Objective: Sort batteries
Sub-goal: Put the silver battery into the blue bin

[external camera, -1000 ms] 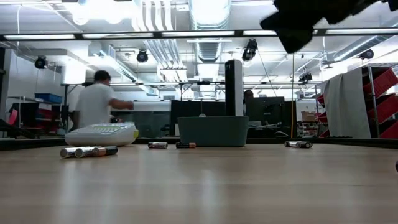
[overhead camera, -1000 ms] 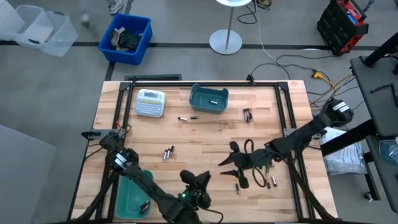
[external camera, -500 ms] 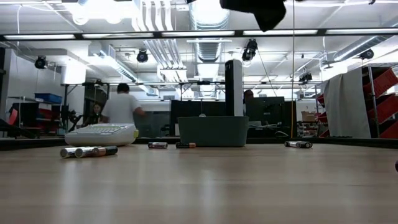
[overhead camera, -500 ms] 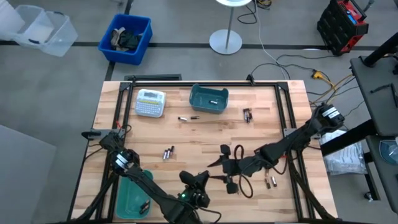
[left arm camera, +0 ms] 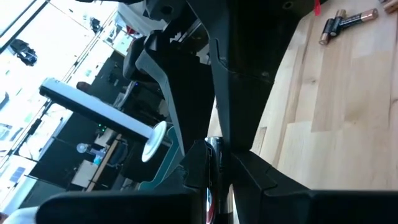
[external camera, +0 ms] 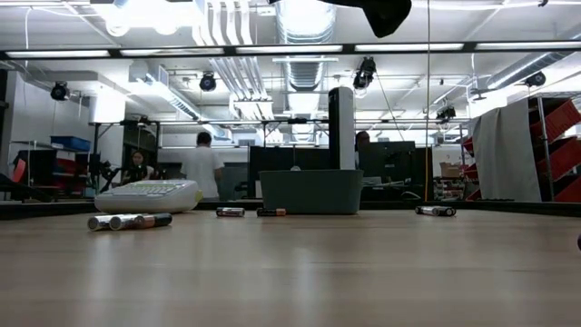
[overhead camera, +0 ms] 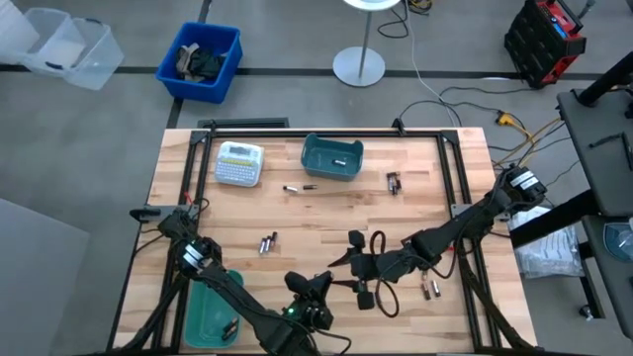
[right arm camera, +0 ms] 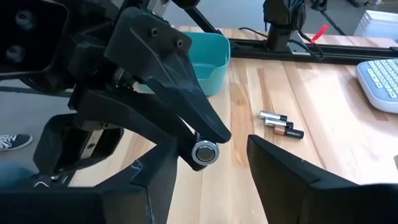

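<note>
My left gripper (overhead camera: 318, 287) hovers over the table's near middle, shut on one battery (right arm camera: 205, 151). My right gripper (overhead camera: 358, 280) faces it from the right, open. Its two fingers (right arm camera: 283, 171) stand on either side of the battery's round end; I cannot tell whether they touch it. Loose batteries lie on the wood: three left of centre, some (overhead camera: 300, 187) before the far teal bin (overhead camera: 332, 156), some (overhead camera: 394, 182) to its right, and a pair (overhead camera: 430, 287) near the right arm. My left gripper pinches the battery's side (left arm camera: 213, 163) between its two fingers. The battery lies along the fingers, and its free end (right arm camera: 205, 151) sticks out toward my right gripper. It is held clear of the table.
A white label-maker (overhead camera: 238, 163) sits at the far left. A second teal bin (overhead camera: 210, 311) stands at the near left beside the left arm. The middle of the table between the far bin and the grippers is bare wood. People move in the room behind (external camera: 201, 163).
My right gripper has moved toward the table's left, up to my left gripper and the battery it holds, then stopped there. My left gripper has kept still.
</note>
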You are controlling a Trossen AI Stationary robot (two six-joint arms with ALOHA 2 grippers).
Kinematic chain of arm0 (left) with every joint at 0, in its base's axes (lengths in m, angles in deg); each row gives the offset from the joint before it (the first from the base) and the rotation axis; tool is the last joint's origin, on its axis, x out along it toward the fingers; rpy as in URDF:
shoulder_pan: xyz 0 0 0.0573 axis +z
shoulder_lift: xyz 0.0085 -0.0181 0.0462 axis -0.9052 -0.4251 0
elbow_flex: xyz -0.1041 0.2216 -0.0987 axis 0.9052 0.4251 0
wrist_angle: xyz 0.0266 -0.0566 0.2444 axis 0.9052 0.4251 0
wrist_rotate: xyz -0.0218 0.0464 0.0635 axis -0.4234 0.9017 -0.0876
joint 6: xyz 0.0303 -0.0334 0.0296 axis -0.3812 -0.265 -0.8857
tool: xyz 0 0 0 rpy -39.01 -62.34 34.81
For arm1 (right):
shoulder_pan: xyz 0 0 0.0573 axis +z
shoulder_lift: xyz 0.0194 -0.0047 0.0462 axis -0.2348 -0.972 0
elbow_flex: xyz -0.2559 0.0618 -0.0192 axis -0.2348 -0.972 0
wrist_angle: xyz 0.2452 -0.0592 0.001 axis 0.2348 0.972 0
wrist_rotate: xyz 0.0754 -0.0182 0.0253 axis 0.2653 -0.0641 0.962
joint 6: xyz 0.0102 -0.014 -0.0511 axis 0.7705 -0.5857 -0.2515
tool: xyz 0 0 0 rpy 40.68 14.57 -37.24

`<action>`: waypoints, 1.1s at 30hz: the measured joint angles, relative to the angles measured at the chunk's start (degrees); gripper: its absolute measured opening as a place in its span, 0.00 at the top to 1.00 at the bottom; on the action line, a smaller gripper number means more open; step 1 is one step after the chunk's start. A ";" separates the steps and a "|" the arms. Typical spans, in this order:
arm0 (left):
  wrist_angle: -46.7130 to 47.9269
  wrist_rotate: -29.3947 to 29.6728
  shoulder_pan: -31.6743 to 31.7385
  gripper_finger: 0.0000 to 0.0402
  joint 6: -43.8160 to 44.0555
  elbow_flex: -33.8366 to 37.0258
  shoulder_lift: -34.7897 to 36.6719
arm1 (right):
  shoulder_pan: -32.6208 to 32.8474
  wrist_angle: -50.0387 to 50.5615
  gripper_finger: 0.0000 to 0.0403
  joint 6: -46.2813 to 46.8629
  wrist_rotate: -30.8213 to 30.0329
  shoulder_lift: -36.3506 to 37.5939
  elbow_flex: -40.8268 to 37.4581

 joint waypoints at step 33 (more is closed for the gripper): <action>-0.20 -1.31 0.13 0.89 0.55 -0.35 0.00 | -0.79 1.69 0.89 0.39 -0.41 -0.61 -0.02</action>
